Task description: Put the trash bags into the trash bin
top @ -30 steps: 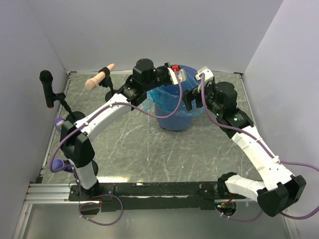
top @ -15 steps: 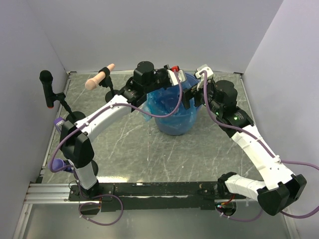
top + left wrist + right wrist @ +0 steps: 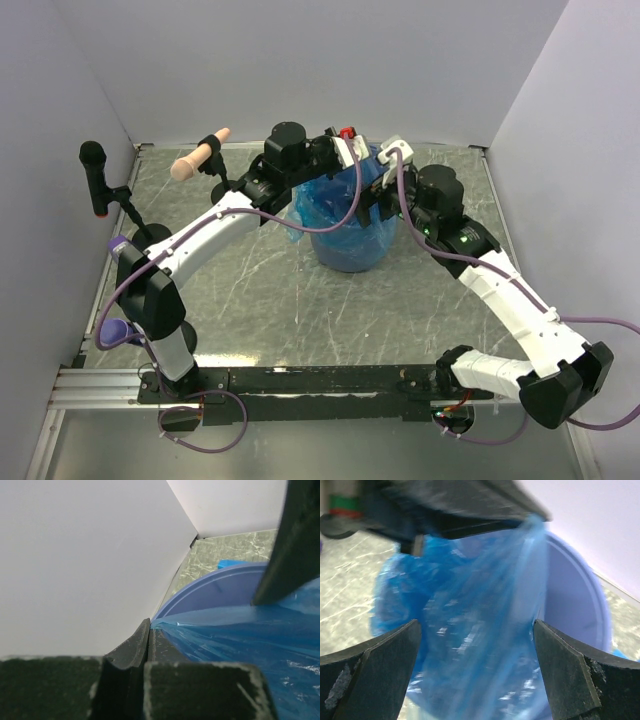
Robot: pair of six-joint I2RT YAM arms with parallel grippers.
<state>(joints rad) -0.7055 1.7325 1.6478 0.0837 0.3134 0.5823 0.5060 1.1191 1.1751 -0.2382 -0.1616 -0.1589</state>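
The trash bin (image 3: pixel 352 240), a round blue bucket, stands at the back middle of the table. A translucent blue trash bag (image 3: pixel 312 205) lies in its mouth and spills over the left rim. Above the bin's far rim my left gripper (image 3: pixel 350 162) is shut on the bag's top edge. In the left wrist view its jaws (image 3: pixel 148 630) meet on the film (image 3: pixel 240 640) by the bin rim (image 3: pixel 215 582). My right gripper (image 3: pixel 378 192) hangs over the bin's right side, open. In its wrist view the bag (image 3: pixel 470 620) hangs between the spread fingers (image 3: pixel 375 670), before the bin wall (image 3: pixel 575 600).
A black microphone on a stand (image 3: pixel 92 172) and a beige handle on a clamp (image 3: pixel 200 155) stand at the back left. A small blue packet (image 3: pixel 232 562) lies on the table to the right of the bin. White walls close in the back and both sides.
My right gripper has moved left, closer to the bag and the left gripper. The bin has shifted a little, and more film hangs over its left rim. Both grippers kept their states.
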